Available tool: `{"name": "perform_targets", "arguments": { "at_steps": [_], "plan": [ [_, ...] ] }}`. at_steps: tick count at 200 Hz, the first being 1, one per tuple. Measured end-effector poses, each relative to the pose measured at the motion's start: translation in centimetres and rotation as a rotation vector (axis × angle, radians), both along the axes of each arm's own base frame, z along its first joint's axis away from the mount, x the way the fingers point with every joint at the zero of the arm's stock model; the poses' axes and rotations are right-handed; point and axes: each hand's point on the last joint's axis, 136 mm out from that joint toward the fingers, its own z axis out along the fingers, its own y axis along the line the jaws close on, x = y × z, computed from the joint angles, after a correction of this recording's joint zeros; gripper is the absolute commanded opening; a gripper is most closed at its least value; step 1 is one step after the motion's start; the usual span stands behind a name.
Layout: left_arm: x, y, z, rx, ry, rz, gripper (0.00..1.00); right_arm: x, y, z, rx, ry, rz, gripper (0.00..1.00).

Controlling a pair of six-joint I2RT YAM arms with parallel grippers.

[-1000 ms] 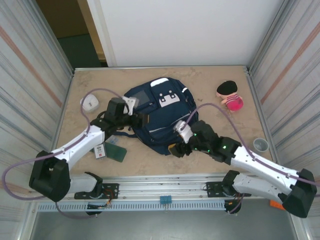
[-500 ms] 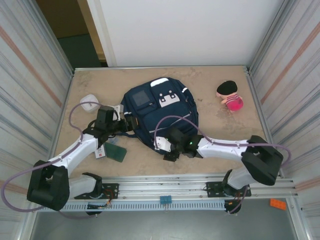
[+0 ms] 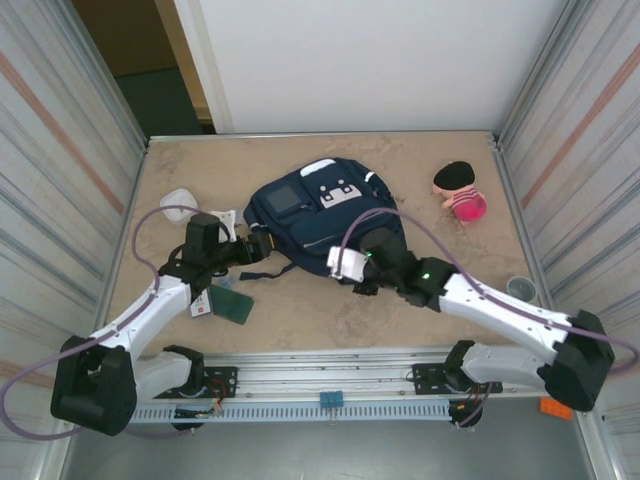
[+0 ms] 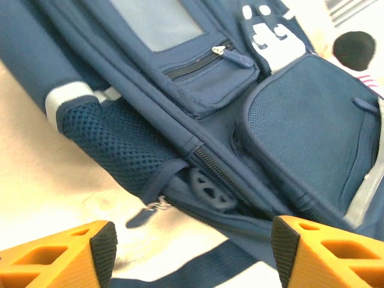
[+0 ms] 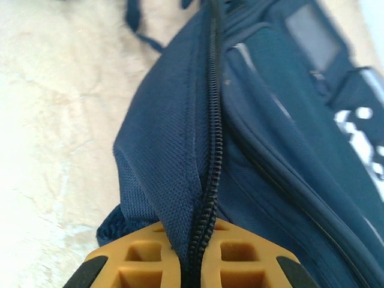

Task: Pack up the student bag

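One navy student bag (image 3: 315, 215) | left jaws released | right jaws seemingly pinching its zip (image 5: 214, 120)

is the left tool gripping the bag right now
No, the left tool is open: its orange fingers stand wide apart and pinch no part of the student bag.

free: far table (image 3: 420, 152) strip | blocked: centre, student bag (image 3: 305, 228) | right: pink toy (image 3: 460, 192)

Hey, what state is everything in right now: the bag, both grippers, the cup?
Navy-blue fabric backpack: lying flat, front up, small front pocket zipped shut.
Left gripper: open, empty, beside the backpack.
Right gripper: shut on the backpack's zipper seam.
Small grey cup: upright.
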Motion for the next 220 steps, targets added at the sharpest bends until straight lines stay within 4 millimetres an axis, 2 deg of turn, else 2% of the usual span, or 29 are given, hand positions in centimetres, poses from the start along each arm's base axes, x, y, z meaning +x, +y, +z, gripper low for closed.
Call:
{"name": "perform_targets", "arguments": {
  "at_steps": [18, 41, 64, 87, 117, 146, 196, 220],
  "plan": [
    [-0.3, -0.6, 0.8, -0.026, -0.058, -0.039, 0.70, 0.7, -1.5, 1.7, 0.017, -0.015, -0.025, 0.00],
    [-1.2, -1.8, 1.0, -0.022, -0.132, -0.113, 0.70, 1.1, -2.7, 2.0, 0.003, 0.011, -0.036, 0.00],
    [-2.7, -3.6, 0.1, 0.004, -0.183, -0.197, 0.69, 1.2, -3.2, 1.9, -0.011, 0.024, -0.028, 0.00],
    [-3.2, -4.1, -1.3, 0.035, -0.227, -0.217, 0.67, 1.5, -3.3, 2.3, -0.014, 0.032, -0.019, 0.00],
    [-2.6, -3.6, -3.7, 0.107, -0.243, -0.200, 0.68, 1.8, -3.1, 3.1, -0.009, 0.032, -0.009, 0.00],
    [-1.6, -3.5, -4.8, 0.167, -0.270, -0.191, 0.68, 1.9, -3.0, 3.3, 0.001, 0.038, -0.006, 0.00],
    [-0.1, -3.9, -6.7, 0.256, -0.347, -0.239, 0.51, 2.0, -2.9, 3.8, 0.016, 0.036, -0.002, 0.00],
    [0.1, -4.8, -6.5, 0.251, -0.404, -0.290, 0.47, 2.0, -2.9, 3.8, 0.019, 0.039, 0.001, 0.00]
  ]
}}
